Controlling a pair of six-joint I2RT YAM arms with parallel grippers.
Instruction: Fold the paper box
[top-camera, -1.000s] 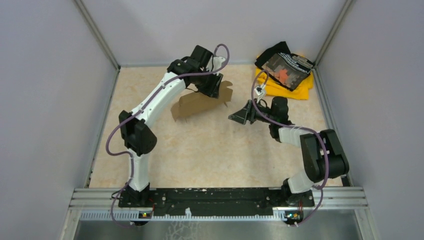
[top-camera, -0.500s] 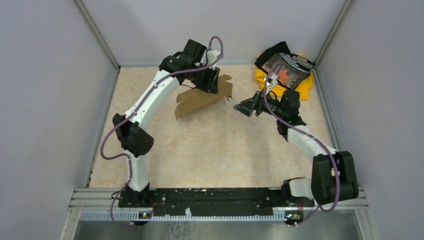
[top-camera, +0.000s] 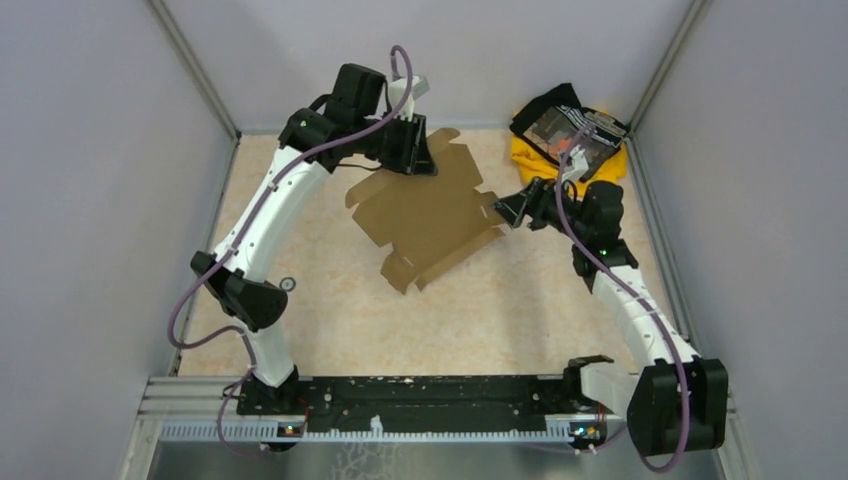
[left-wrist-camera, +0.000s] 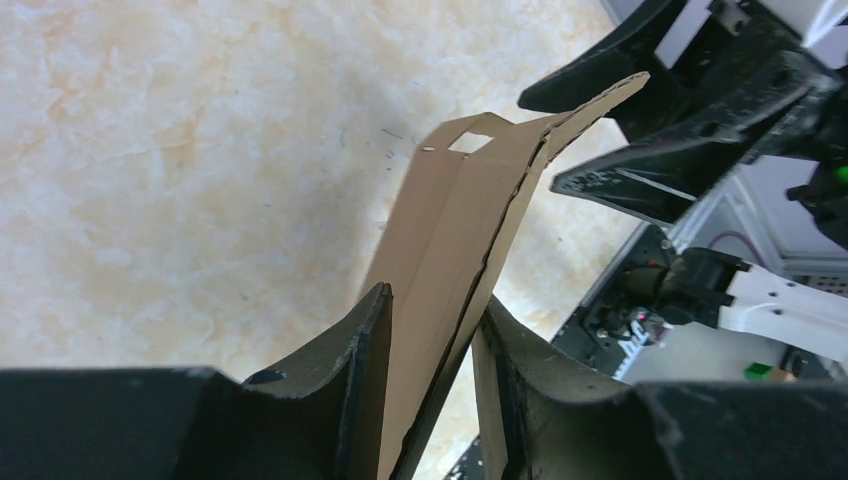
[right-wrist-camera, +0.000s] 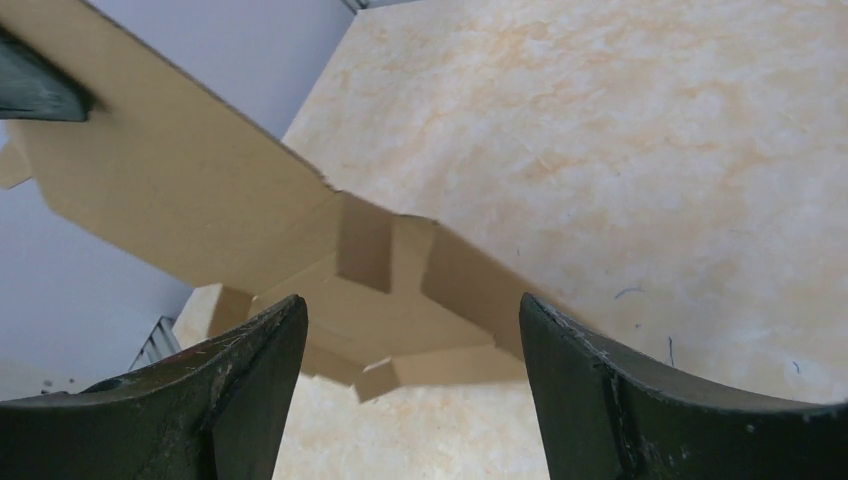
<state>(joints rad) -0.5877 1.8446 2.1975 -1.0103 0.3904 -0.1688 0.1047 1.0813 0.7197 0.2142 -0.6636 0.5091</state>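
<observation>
**Beige table, flat cardboard raised near its far edge**

Grey walls are closing in a beige marbled table (top-camera: 330, 330) on three sides, and my two arms are reaching out from its near edge. I am gripping the paper box (top-camera: 430, 215) with my left gripper (top-camera: 412, 158). Its fingers are pinching narrowly on the sheet's far-left flap, close to the table's far edge.

The box is not folded. It is hanging open as a flat die-cut sheet, sloping down from my grip toward the middle of the table. Its notched lower tabs are pointing at the near edge.

My right gripper (top-camera: 503, 210) is standing wide open and holding nothing, just beside the sheet's right edge, toward the table's right side. From my left wrist, the sheet's tip is showing between those two spread fingers. I cannot tell whether either finger is touching the cardboard.

A yellow and black cloth pile (top-camera: 580, 150) is lying in the far right corner, apart from the sheet.
</observation>
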